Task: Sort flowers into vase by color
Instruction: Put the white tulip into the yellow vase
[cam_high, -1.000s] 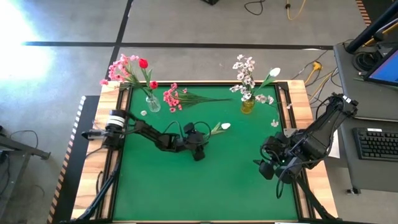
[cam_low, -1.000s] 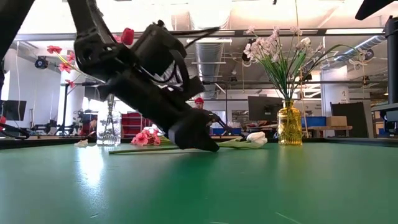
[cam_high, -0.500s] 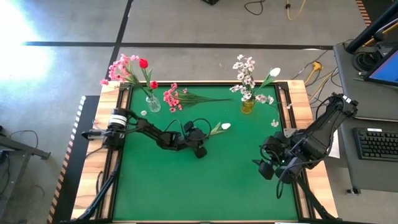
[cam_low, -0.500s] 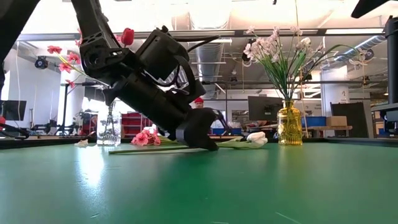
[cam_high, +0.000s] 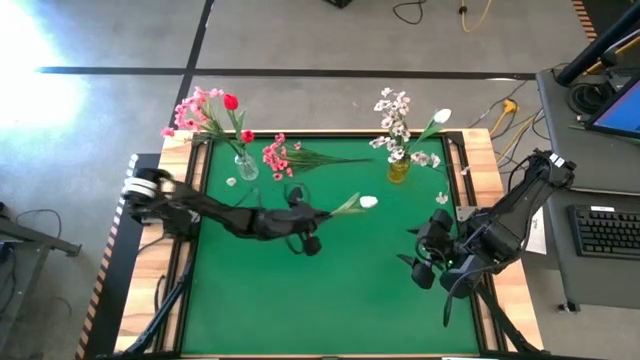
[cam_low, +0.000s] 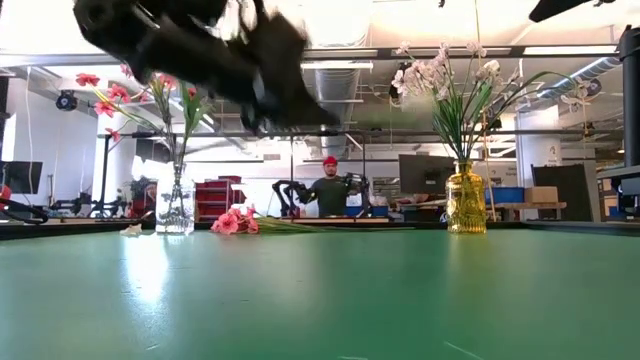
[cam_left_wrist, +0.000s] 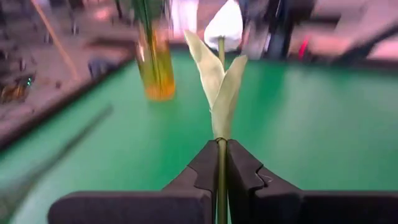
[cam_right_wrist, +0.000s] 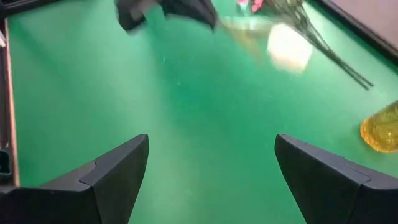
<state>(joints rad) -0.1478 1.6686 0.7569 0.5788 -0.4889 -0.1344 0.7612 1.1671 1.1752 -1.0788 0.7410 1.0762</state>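
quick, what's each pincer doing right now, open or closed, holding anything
Left pincer: closed on the white tulip stem, lifted off the green table.
Right pincer: open, holding nothing, high over the table's right side.

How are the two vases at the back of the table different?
The left vase is clear glass; the right vase is yellow glass. The left vase holds red and pink flowers; the right vase holds white flowers. A pink spray lies on the table beside the left vase; none lies by the right one. Both stand upright near the far edge.
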